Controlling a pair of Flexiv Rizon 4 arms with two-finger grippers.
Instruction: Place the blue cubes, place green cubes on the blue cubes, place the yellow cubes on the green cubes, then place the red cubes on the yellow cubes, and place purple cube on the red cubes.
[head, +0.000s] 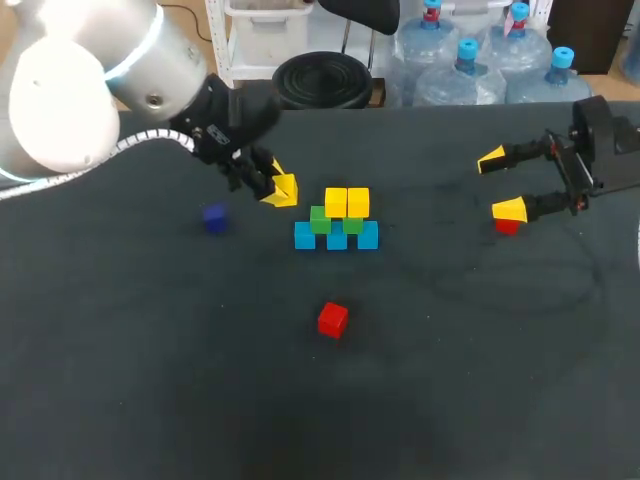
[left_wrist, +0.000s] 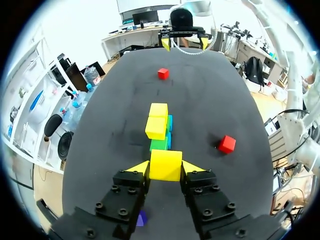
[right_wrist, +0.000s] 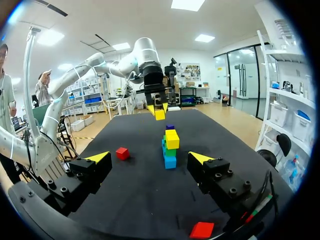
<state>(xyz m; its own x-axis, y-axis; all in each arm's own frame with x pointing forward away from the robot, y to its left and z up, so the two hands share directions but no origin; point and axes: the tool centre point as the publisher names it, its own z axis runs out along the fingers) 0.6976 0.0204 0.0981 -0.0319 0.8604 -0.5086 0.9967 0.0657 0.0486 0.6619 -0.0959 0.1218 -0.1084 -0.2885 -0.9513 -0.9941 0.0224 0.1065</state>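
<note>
Left wrist view: what has the left gripper (left_wrist: 165, 168) got?

A bright yellow cube (left_wrist: 166, 162), pinched between both fingertips, just short of the stack

And the stack?

Three blue cubes (head: 336, 237) in a row on the dark table (head: 150, 380), two green cubes (head: 335, 220) on them, two yellow cubes (head: 347, 202) on top (clearest from the head view)

The right gripper (head: 502, 186)?

Spread wide, holding nothing, a red cube (head: 507, 227) just beside one fingertip; a second red cube (head: 333, 320) lies in front of the stack, a purple cube (head: 214, 217) off to its left
</note>
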